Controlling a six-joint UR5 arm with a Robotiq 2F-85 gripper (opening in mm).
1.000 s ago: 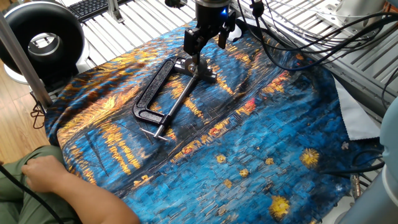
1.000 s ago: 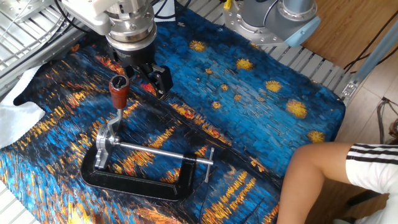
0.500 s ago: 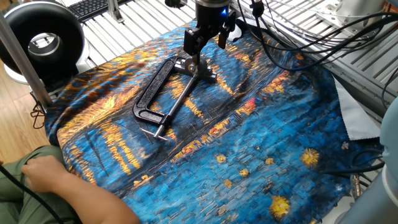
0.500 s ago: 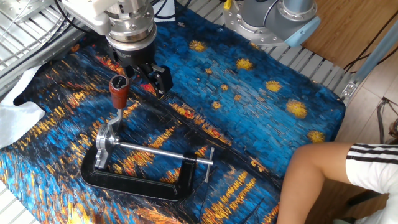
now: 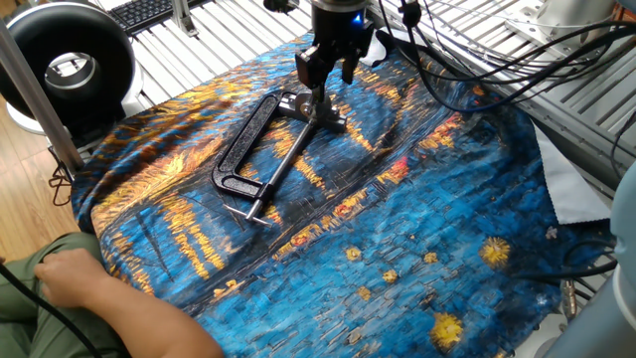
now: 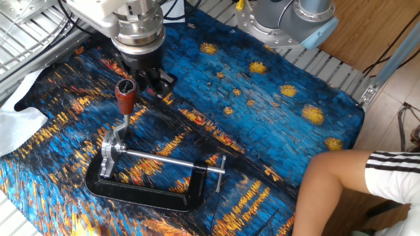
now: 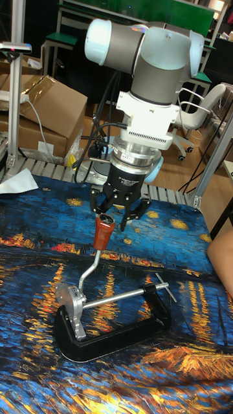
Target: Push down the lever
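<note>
The lever is a thin bent metal arm with a reddish-brown knob. It rises tilted from the silver head of a black clamp lying on the blue painted cloth. In one fixed view the knob is small and partly hidden under the tool. My gripper hangs just above and behind the knob. Its fingers point down with a narrow gap between them, and nothing is held.
A person's arm rests at the cloth's near corner and a leg at the other side. A black round device stands at the back left. Cables trail behind the arm. A white cloth lies at the edge.
The fingers have drawn closer together. The arm, the lever and the clamp have stayed where they were.
</note>
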